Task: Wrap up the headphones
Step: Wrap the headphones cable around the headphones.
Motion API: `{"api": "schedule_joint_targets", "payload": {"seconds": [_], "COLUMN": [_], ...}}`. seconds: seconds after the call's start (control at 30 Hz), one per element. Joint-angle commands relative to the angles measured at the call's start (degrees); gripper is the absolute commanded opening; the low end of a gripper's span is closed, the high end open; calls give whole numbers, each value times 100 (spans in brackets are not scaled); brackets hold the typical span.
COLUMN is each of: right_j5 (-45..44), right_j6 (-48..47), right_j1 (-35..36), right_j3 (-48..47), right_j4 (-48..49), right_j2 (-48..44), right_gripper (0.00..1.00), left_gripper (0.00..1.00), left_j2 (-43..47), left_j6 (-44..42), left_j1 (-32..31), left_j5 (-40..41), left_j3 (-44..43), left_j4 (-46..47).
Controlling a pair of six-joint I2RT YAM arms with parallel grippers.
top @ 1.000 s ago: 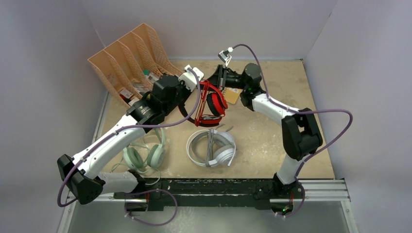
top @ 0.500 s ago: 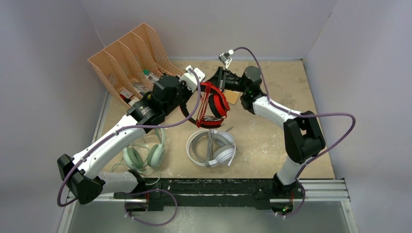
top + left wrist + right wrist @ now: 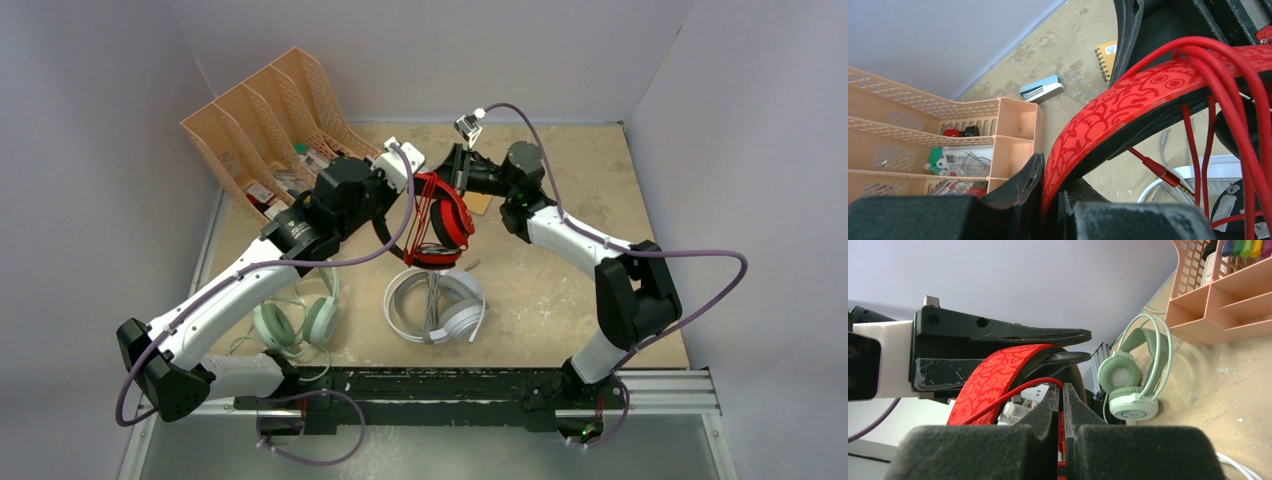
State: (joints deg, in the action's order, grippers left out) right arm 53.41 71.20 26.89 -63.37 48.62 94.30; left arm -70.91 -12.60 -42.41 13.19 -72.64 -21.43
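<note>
Clamps the band (image 3: 1088, 125) of the red headset (image 3: 440, 215) in the left end effector (image 3: 1050, 187), holding it clear of the table (image 3: 560, 290) at centre frame, seemingly as a steady spool; pinches the red cord (image 3: 1018, 392) in the fully closed right end effector (image 3: 1063, 395), apparently for winding round the band.

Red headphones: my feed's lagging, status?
Left gripper shut on red headphones band, held aloft. Right gripper shut on red cord. White headphones close by on table.

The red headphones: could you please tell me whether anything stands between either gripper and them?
Nothing visible does: the left gripper is shut on the headband, and the right gripper is shut on the cord.
</note>
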Motion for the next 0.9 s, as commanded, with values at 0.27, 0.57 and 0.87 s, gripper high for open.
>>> {"api": "schedule_joint_targets", "payload": {"seconds": [0.27, 0.57, 0.87], "right_j5": [707, 1595, 2009], "right_j6": [-420, -1349, -3157], "right_j1": [51, -56, -189], "right_j3": [220, -123, -834], "right_j4": [-503, -1211, -2984], "right_j2": [-672, -678, -707], "right_gripper": [0, 0, 0], "left_gripper": [0, 0, 0], "left_j2": [262, 328, 420], "left_j6": [65, 60, -81], "left_j1": [20, 15, 14], "left_j5": [118, 65, -48], "left_j3": [-163, -131, -76], "left_j4": [545, 522, 554]}}
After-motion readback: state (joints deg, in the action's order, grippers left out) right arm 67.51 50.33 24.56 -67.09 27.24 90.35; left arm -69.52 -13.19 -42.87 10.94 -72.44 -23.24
